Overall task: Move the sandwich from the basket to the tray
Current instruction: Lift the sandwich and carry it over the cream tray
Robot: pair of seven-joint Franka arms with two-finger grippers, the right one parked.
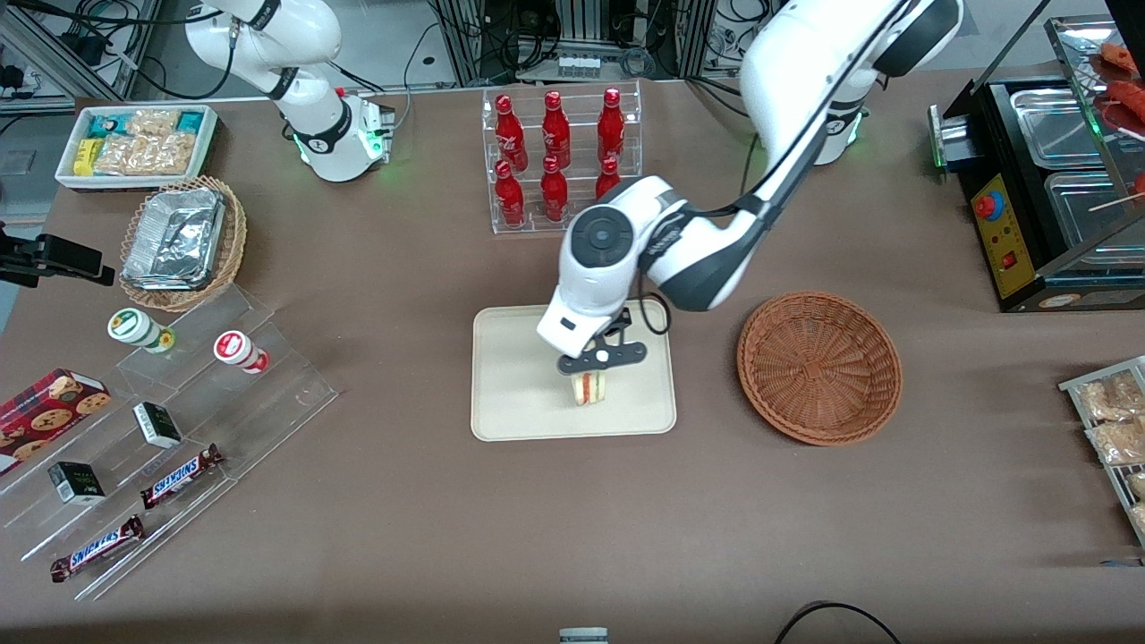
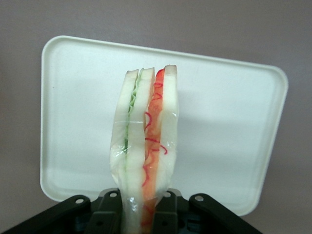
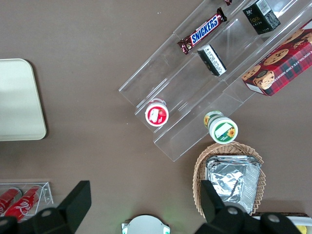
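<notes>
My left gripper (image 1: pixel 592 374) hangs over the cream tray (image 1: pixel 505 407), shut on the sandwich (image 1: pixel 588 388). In the left wrist view the sandwich (image 2: pixel 146 141) is a wrapped wedge of white bread with green and orange-red layers. It stands on edge between the black fingers (image 2: pixel 109 210) of the gripper (image 2: pixel 141 214), with the tray (image 2: pixel 224 122) beneath it. I cannot tell whether it touches the tray. The reddish-brown wicker basket (image 1: pixel 818 367) lies empty beside the tray, toward the working arm's end of the table. A corner of the tray (image 3: pixel 17 97) shows in the right wrist view.
A clear rack of red bottles (image 1: pixel 559 161) stands farther from the front camera than the tray. Toward the parked arm's end are acrylic steps with snacks (image 1: pixel 179 420), a tan wicker basket with foil (image 1: pixel 183 241) and a white bin (image 1: pixel 134 143). A black food warmer (image 1: pixel 1047 179) stands at the working arm's end.
</notes>
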